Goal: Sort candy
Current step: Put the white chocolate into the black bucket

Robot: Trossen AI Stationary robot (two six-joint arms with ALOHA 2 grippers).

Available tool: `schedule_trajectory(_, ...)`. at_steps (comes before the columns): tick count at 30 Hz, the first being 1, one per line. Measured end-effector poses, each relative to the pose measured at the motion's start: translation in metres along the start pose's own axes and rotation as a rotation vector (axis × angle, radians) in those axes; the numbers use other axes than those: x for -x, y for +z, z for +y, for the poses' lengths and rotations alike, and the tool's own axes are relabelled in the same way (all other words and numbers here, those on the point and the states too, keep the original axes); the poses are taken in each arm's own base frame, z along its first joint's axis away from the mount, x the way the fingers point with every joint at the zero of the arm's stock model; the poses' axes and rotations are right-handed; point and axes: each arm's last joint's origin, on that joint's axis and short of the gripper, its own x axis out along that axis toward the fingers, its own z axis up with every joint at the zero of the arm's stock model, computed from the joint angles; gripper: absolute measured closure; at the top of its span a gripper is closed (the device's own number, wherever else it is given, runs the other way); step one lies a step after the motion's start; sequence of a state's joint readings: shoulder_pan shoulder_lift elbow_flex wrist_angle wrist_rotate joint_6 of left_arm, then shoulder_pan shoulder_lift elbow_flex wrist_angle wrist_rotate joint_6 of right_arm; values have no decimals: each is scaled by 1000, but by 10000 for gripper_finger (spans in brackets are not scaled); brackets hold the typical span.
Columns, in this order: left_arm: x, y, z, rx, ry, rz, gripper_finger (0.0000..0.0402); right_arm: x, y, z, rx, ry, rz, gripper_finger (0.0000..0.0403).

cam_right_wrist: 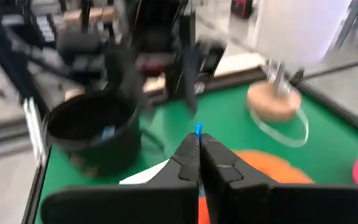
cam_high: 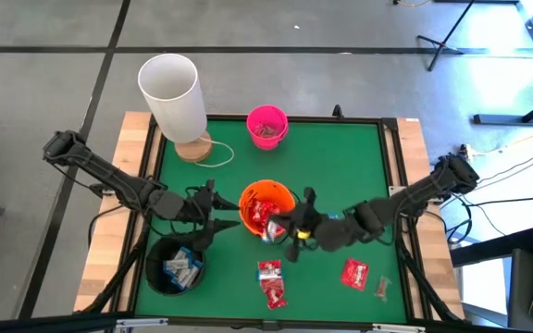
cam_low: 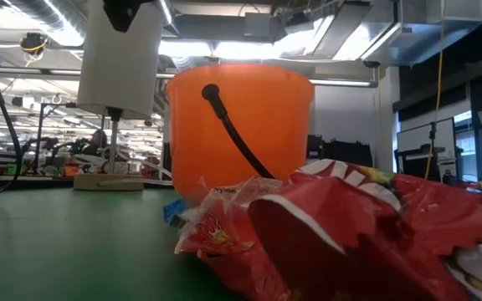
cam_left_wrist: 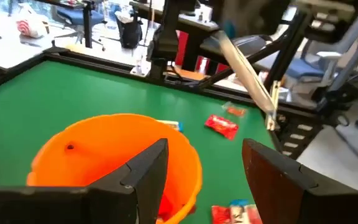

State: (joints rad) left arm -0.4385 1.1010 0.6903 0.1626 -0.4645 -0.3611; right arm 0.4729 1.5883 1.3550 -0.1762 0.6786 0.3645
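Three buckets sit on the green table [cam_high: 340, 176] from above: an orange bucket [cam_high: 266, 205] in the middle, a pink bucket [cam_high: 266, 127] farther back, and a black bucket [cam_high: 175, 268] near the front left with white-and-blue candy bars [cam_high: 182, 268] in it. Red candy packets [cam_high: 270, 282] lie loose on the mat in front of the orange one, another red packet [cam_high: 355, 273] off to the right. The left gripper [cam_high: 213, 220] hovers between the black and orange buckets. The right gripper [cam_high: 285, 231] is at the orange bucket's front rim, right by a packet.

Low view is mostly crinkly red wrapper [cam_low: 350, 238] up close, with the orange bucket [cam_low: 241, 125] just behind it and a white lamp [cam_low: 122, 63] off to the left.

Left wrist view: its fingers [cam_left_wrist: 145, 171] stand wide apart with nothing between them, over the orange bucket's rim [cam_left_wrist: 114, 124].

Right wrist view: the right gripper [cam_right_wrist: 199, 149] is pinched fully together with a tiny bit of blue at its tips. Can't tell what that bit is. The black bucket [cam_right_wrist: 95, 134] is beyond it.
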Motion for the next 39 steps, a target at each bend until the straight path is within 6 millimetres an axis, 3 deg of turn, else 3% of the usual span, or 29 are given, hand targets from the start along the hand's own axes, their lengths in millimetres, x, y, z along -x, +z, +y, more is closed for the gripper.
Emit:
schedule_trajectory(7,-12,-6,4,171,31,22,205,-19,15,-14,48,-17,-100,402)
schedule_trajectory(13,-16,-4,5,247,-9,18,205,-44,0,-15,110,4,-55,402)
schedule_trajectory(20,-16,-4,5,278,-36,30,205,-60,-11,-11,143,19,-42,402)
schedule_trajectory(33,-16,-4,5,299,-20,21,207,-60,-2,-8,155,49,-132,402)
schedule_trajectory(39,-16,-4,5,259,-20,21,255,-60,-1,-9,157,48,-141,402)
